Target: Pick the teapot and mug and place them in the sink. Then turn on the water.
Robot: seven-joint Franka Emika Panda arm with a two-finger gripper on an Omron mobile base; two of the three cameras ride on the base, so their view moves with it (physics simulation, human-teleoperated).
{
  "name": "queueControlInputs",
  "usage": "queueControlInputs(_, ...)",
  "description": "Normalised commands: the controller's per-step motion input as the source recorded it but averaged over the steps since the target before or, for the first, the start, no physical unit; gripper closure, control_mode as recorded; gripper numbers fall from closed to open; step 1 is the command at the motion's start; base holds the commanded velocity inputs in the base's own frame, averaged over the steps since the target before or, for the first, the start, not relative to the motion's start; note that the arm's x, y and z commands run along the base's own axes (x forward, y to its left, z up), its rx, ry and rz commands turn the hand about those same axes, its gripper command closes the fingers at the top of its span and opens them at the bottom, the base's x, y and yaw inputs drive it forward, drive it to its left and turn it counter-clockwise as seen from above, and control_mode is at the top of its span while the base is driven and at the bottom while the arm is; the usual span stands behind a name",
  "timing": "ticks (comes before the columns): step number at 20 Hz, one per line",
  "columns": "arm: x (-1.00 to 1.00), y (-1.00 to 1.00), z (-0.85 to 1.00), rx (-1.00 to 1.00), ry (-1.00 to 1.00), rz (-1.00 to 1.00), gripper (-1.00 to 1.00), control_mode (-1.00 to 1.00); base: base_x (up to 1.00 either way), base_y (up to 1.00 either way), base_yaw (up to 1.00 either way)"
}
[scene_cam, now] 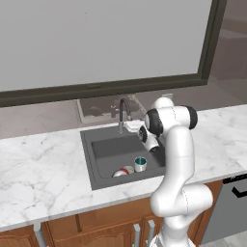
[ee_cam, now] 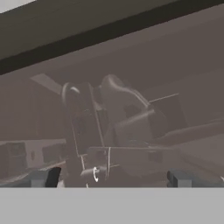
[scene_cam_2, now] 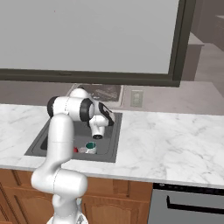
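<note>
Teapot (scene_cam: 123, 171) and mug (scene_cam: 140, 164) sit side by side in the sink (scene_cam: 103, 149), at its front edge, below and nearer the robot than the gripper (ee_cam: 113, 177). Gripper fingers stand wide apart, holding nothing, pointed at the reflective wall behind the sink, with the tap (scene_cam: 123, 114) just beside the gripper (ee_cam: 43, 177).

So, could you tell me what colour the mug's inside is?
Teal-green, clearest in the left base view: mug.
</note>
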Motion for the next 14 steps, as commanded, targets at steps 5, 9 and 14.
queueControlInputs(5, 0.00, -0.81, 0.00, 0.00, 0.00, -0.26, -1.00, -1.00, 0.00, 0.00, 0.00)
queueControlInputs(9, 0.00, -0.95, 0.00, 0.00, 0.00, -0.18, -1.00, -1.00, 0.00, 0.00, 0.00)
queueControlInputs(14, 0.00, -1.00, 0.00, 0.00, 0.00, -0.12, -1.00, -1.00, 0.00, 0.00, 0.00)
